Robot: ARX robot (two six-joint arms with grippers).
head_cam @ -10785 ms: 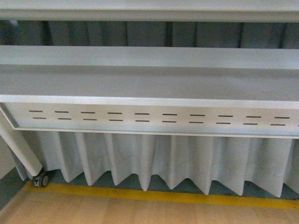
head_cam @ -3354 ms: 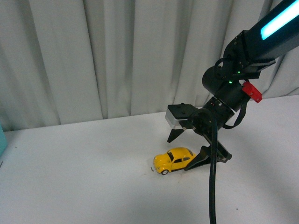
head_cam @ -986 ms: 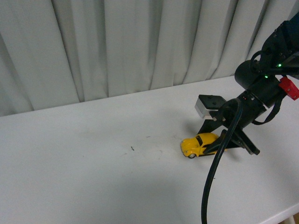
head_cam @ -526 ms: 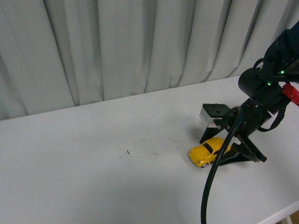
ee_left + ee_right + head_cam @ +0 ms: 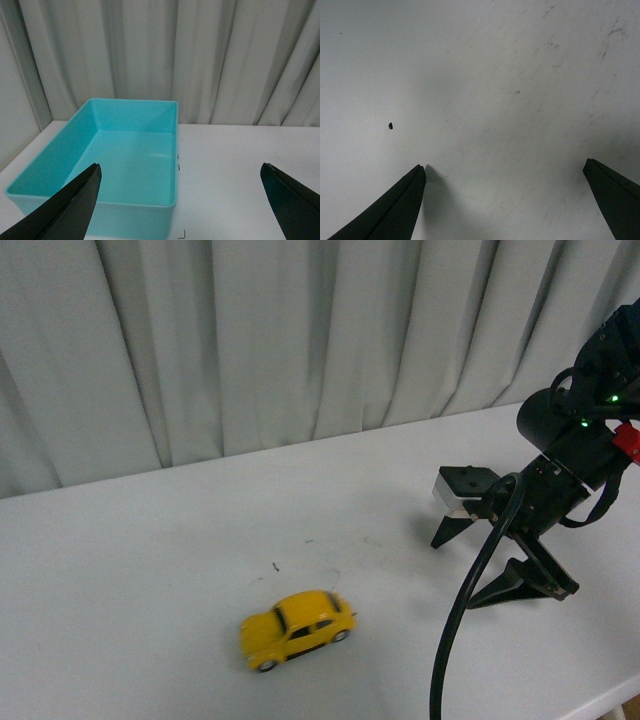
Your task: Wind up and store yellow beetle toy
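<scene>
Yellow beetle toy (image 5: 297,628) stands on its wheels on the white table (image 5: 150,570), well apart from the right pincer (image 5: 452,575) and off toward the robot's left of it. Half a second ago it sat between that pincer's fingers; now nothing lies between them. Its outline is slightly smeared, which suggests it is rolling rather than at rest.

The right pincer is spread wide and empty, low over the table. The right wrist view confirms this: only bare, scuffed tabletop shows between the tips of the right pincer (image 5: 503,167).

The left pincer (image 5: 180,167) is likewise spread and holds nothing. It faces a teal box (image 5: 132,101) that stands empty on the table just ahead of it, before the grey curtain (image 5: 150,50).

Judged from this, the wind-up and release are probably complete, and the toy has run off under its own spring. Storing is not yet done. The toy must be picked up again from its new spot and carried to the box, presumably the intended store.
</scene>
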